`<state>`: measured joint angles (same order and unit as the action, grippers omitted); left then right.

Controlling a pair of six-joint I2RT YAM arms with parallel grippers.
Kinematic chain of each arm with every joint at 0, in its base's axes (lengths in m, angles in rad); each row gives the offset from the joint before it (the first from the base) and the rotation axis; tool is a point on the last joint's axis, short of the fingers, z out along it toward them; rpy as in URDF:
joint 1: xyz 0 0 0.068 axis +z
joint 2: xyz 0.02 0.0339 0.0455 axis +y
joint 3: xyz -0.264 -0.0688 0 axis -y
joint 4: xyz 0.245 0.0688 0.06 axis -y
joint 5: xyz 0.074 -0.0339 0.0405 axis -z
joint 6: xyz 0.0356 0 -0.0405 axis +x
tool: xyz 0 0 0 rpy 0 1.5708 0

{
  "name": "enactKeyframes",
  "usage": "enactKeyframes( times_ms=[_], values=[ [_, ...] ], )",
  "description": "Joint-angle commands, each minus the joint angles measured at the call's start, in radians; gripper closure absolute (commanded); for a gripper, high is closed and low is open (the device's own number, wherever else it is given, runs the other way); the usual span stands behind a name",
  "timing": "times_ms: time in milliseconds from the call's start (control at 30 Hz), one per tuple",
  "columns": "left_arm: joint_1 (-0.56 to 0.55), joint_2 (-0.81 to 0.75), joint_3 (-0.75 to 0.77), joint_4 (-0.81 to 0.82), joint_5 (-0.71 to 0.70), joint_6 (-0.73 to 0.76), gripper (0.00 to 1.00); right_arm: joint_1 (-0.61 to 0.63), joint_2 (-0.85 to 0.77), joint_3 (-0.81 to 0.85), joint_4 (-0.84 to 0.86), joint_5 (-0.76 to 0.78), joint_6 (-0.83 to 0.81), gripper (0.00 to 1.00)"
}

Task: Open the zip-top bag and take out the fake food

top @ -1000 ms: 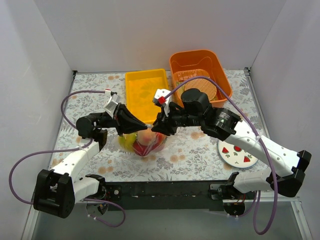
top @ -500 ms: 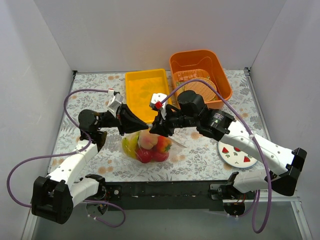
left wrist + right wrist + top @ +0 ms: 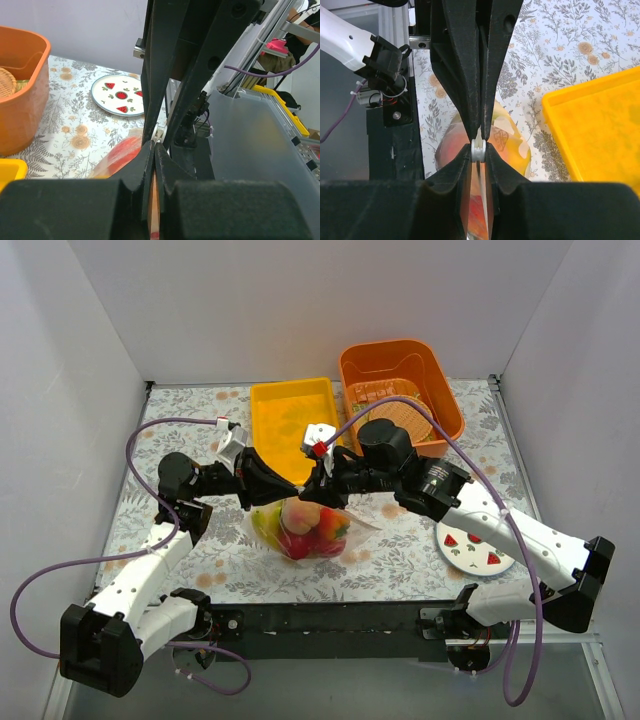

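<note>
The clear zip-top bag (image 3: 300,530) hangs between my two grippers just above the table, holding the fake food (image 3: 312,532): peach, red, yellow and green pieces. My left gripper (image 3: 283,493) is shut on the bag's top edge from the left. My right gripper (image 3: 306,496) is shut on the white zip slider (image 3: 478,148) from the right, tip to tip with the left one. In the left wrist view the bag edge sits pinched between the fingers (image 3: 154,165). In the right wrist view the food (image 3: 506,142) shows below the jaws.
A yellow tray (image 3: 292,420) stands just behind the bag. An orange bin (image 3: 400,390) with a tan woven disc (image 3: 408,420) is at the back right. A white plate with red marks (image 3: 473,547) lies at the right front. White walls enclose the table.
The bag has shifted slightly right, with both grippers now closed on its top. The left arm's elbow has moved a little.
</note>
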<state>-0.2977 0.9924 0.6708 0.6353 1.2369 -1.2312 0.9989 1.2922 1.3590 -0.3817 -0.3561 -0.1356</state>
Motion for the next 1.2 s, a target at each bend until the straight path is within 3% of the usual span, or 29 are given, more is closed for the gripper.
enactKeyframes(
  times_ms=[0, 67, 467, 833, 1167],
  values=[
    [-0.004, -0.026, 0.042, -0.026, -0.063, 0.036, 1.00, 0.007, -0.001, 0.028, 0.049, -0.026, -0.004, 0.76],
    [-0.004, -0.028, 0.042, -0.028, -0.062, 0.038, 1.00, 0.007, -0.005, 0.019, 0.059, -0.020, -0.004, 0.71],
    [-0.012, -0.028, 0.042, -0.045, -0.065, 0.050, 1.00, 0.006, 0.010, 0.038, 0.053, -0.001, -0.013, 0.65],
    [-0.015, -0.023, 0.042, -0.042, -0.051, 0.049, 1.00, -0.008, 0.018, 0.063, 0.044, 0.017, -0.029, 0.65],
    [-0.015, -0.041, 0.038, -0.060, -0.047, 0.058, 1.00, -0.063, -0.045, 0.023, 0.033, -0.135, -0.047, 0.55]
  ],
)
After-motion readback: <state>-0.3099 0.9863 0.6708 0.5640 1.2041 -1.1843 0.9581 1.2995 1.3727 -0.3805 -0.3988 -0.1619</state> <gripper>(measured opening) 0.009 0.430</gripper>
